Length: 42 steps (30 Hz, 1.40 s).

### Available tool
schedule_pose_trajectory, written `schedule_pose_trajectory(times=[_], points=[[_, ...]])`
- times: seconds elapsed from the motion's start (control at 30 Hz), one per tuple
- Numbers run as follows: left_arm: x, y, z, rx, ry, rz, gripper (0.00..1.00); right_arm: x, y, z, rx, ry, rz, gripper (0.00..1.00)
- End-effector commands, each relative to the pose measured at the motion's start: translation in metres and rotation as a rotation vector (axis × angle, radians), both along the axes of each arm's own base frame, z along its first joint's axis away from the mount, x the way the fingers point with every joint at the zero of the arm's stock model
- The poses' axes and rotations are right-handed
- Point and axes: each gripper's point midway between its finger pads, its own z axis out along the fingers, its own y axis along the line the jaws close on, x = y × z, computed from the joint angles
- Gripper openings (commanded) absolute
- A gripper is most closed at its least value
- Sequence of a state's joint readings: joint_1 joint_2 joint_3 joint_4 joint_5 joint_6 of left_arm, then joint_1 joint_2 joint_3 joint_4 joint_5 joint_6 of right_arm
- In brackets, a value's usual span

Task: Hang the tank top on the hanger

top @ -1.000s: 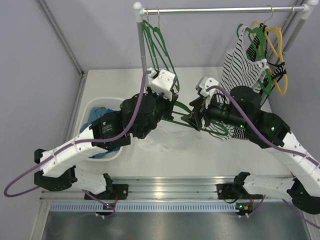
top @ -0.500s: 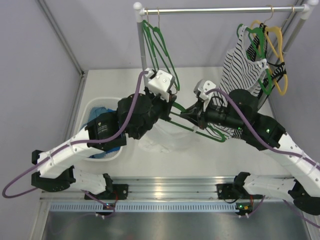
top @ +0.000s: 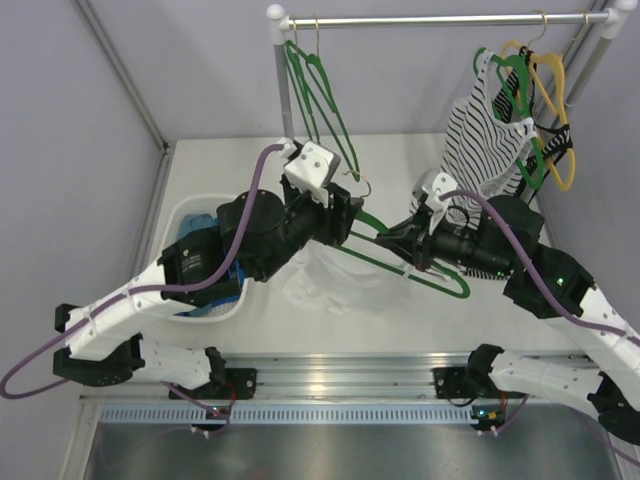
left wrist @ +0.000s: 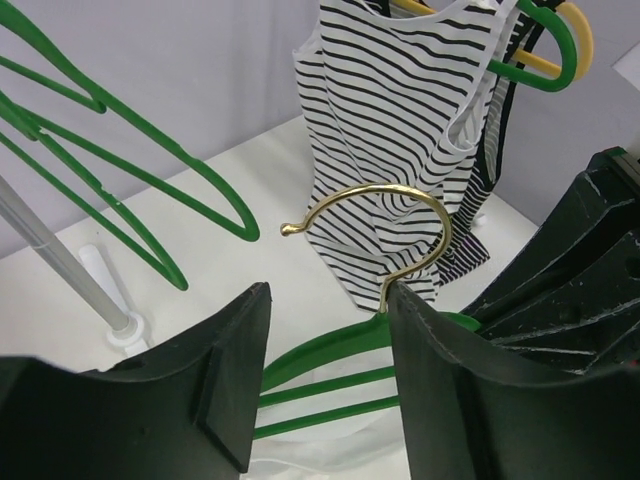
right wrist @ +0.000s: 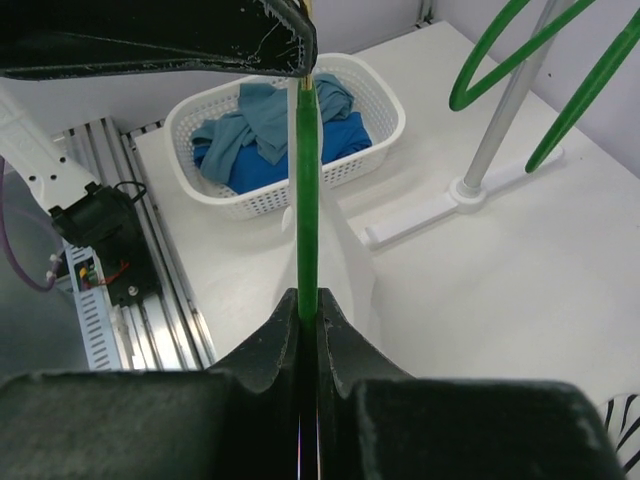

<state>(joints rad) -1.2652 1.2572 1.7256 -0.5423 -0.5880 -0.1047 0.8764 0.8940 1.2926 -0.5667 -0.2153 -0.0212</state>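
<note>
Cloth comes first: the thin white sleeveless tank top (right wrist: 345,265) hangs in a soft peak under the thin green triangle hanger (right wrist: 307,190), low over the white table (top: 500,330). I cannot tell if a strap is over a hanger arm yet.

The right gripper (right wrist: 308,300) is pinched tight on the hanger's green bar. Seen from the top, the hanger's long side runs from 4 o'clock, at the right gripper, up to 10 o'clock, at the left gripper (left wrist: 328,295).

The left gripper is spread wide and grips nothing. One finger sits on each side of the hanger's neck. The small gold metal hook (left wrist: 400,195) stands up between them, with its stem right by one finger.

From the left gripper the tank top lies down toward 6 o'clock. I think the left arm is the nearer one to the cloth, so it would have to dip under the hanger to reach a strap.

Far off at 12 o'clock, spare green hangers (top: 315,80) hang on the silver rail (top: 440,18).
</note>
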Motion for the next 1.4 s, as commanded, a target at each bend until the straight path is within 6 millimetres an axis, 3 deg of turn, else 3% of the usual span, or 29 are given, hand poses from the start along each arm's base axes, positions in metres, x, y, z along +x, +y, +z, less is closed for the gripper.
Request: schedule_pose_trajectory(times=[0.0,0.2,0.47,0.67,0.83,0.97,1.13,1.33,1.37], points=[[-0.002,0.01,0.026,-0.075,-0.05,0.002,0.57,-0.008,-0.011,0.013,0.062,0.001,-0.022,0.0],[-0.006,0.008,0.03,-0.081,-0.07,-0.035,0.61,-0.016,-0.024,-0.001,0.059,0.036,-0.047,0.0],[-0.013,-0.013,0.017,-0.006,-0.071,-0.129,0.62,-0.017,-0.035,-0.004,0.087,0.067,-0.099,0.0],[-0.012,-0.001,0.015,-0.009,-0.067,-0.097,0.62,-0.012,-0.057,-0.019,0.029,0.121,-0.22,0.0],[-0.014,0.014,0.031,-0.058,-0.088,-0.081,0.62,-0.008,-0.086,-0.022,0.007,0.155,-0.361,0.0],[-0.014,0.021,0.038,-0.073,-0.099,-0.069,0.62,0.007,-0.114,-0.02,-0.012,0.164,-0.545,0.0],[-0.014,0.024,0.046,-0.082,-0.105,-0.063,0.62,0.025,-0.137,-0.005,-0.002,0.151,-0.727,0.0],[-0.016,0.028,0.052,-0.084,-0.111,-0.066,0.62,0.065,-0.135,0.024,-0.006,0.127,-0.83,0.0],[-0.016,0.029,0.052,-0.078,-0.11,-0.068,0.62,0.073,-0.122,0.021,-0.011,0.155,-0.786,0.0]])
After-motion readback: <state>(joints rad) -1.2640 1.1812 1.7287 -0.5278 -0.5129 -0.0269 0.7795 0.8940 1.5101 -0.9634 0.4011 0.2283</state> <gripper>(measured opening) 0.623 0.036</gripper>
